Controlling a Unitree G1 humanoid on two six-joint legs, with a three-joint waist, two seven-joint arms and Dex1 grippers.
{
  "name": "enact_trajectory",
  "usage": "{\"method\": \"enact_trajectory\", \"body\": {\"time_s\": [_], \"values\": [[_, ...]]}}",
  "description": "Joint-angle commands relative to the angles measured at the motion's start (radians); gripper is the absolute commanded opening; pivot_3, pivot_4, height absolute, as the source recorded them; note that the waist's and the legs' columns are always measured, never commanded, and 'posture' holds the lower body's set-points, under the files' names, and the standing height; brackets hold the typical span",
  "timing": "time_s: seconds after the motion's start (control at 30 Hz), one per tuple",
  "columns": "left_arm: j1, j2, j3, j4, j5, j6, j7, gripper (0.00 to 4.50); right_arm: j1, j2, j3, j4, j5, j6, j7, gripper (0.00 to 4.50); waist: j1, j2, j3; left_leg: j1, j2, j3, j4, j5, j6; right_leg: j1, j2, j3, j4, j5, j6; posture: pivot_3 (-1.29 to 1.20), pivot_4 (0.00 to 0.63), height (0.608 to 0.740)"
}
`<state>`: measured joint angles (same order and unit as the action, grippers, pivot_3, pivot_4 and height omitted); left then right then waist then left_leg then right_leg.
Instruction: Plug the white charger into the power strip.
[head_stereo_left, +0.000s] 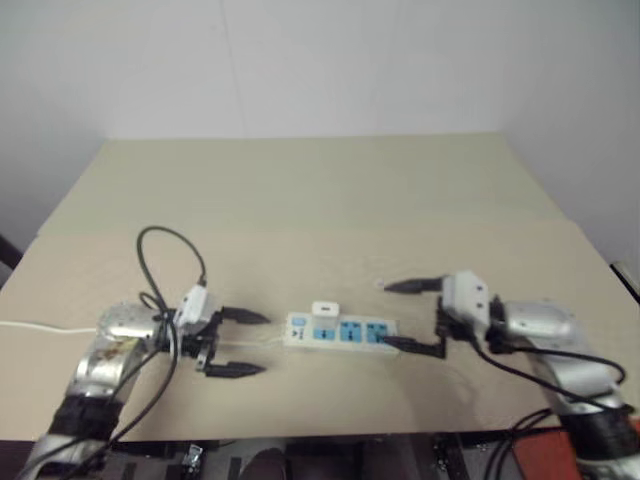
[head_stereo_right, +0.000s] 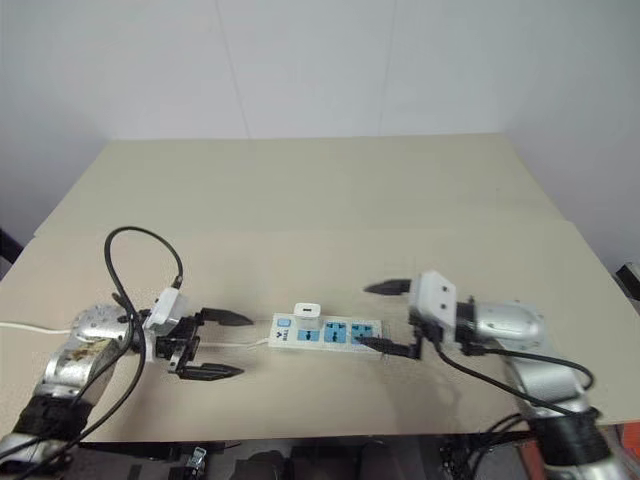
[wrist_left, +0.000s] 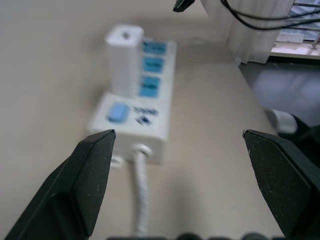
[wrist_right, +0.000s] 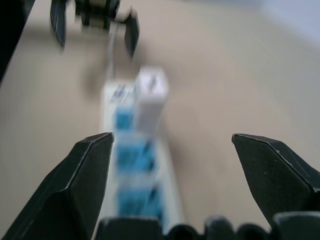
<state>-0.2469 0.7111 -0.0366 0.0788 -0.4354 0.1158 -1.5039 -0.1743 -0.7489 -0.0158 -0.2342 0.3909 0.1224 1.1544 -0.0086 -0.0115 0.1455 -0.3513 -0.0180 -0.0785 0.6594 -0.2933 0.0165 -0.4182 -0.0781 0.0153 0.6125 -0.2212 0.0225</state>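
Power strip lying flat near the front edge of the beige bench, between the two claws, long axis running left to right. White charger standing upright on the strip, seated at the socket nearest the switch end, two blue socket faces bare beside it. Thin white cord leaving the switch end and trailing off toward the bench's left edge. Left claw spread wide, empty, pointing at the switch end and just clear of it. Right claw likewise spread wide and empty, pointing at the opposite end, lower finger close beside the strip's end; contact there impossible to judge. Black cable looping up above the left wrist.
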Motion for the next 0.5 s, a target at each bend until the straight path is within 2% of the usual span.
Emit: {"method": "enact_trajectory", "body": {"time_s": [0.03, 0.1, 0.23, 0.5], "values": [[-0.052, -0.027, 0.008, -0.073, -0.035, 0.000, 0.027, 4.47, 0.039, -0.059, -0.075, -0.066, 0.036, -0.016, 0.032, 4.50, 0.001, 0.000, 0.000, 0.000, 0.000, 0.000, 0.000, 0.000, 0.000, 0.000, 0.000, 0.000, 0.000, 0.000, 0.000, 0.00, 0.150, 0.740], [-0.082, -0.044, 0.015, -0.031, -0.024, -0.047, 0.019, 4.47, 0.054, -0.087, -0.086, -0.059, 0.026, -0.025, 0.045, 4.50, 0.001, 0.000, 0.000, 0.001, 0.000, 0.001, 0.000, 0.000, 0.000, 0.001, 0.000, 0.000, 0.001, 0.000, 0.000, 0.00, 0.150, 0.740], [-0.097, -0.055, 0.040, -0.016, -0.058, -0.025, 0.031, 4.47, 0.050, -0.147, -0.099, -0.044, 0.000, -0.026, 0.051, 4.50, -0.011, 0.000, 0.001, 0.004, 0.000, 0.002, 0.000, 0.000, 0.000, 0.003, 0.001, 0.001, 0.001, 0.001, -0.001, 0.00, 0.150, 0.740], [-0.102, -0.021, 0.039, 0.028, -0.025, -0.064, 0.020, 4.47, 0.114, -0.199, -0.117, -0.049, -0.065, -0.068, 0.030, 4.50, -0.002, -0.001, 0.001, 0.004, 0.000, 0.002, 0.000, 0.000, 0.000, 0.004, 0.001, 0.001, 0.000, 0.001, -0.001, 0.00, 0.150, 0.740]]}}
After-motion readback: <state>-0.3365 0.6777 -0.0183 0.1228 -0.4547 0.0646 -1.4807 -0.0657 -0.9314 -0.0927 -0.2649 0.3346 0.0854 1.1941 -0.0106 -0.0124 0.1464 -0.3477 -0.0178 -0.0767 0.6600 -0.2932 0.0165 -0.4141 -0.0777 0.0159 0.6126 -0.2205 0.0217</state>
